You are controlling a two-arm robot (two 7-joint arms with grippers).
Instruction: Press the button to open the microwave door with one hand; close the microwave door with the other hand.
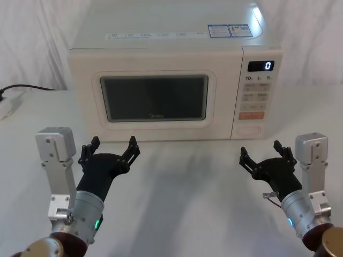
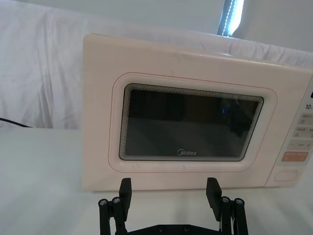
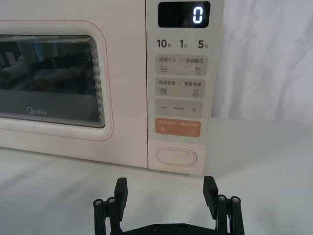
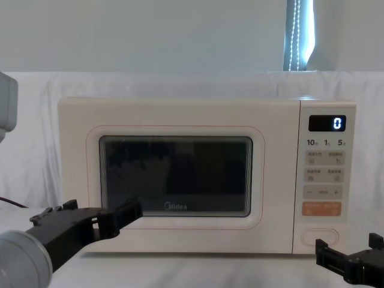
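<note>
Shut microwave door point(image 2: 193, 129) beyond parted jaws

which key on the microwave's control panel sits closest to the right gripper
The button, the wide unlabelled cream pill-shaped key at the panel's bottom, just below the orange key. The open right gripper hovers in front of it, not touching.

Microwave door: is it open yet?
No, the microwave door sits shut, flush with the control panel; the button is untouched.
</note>
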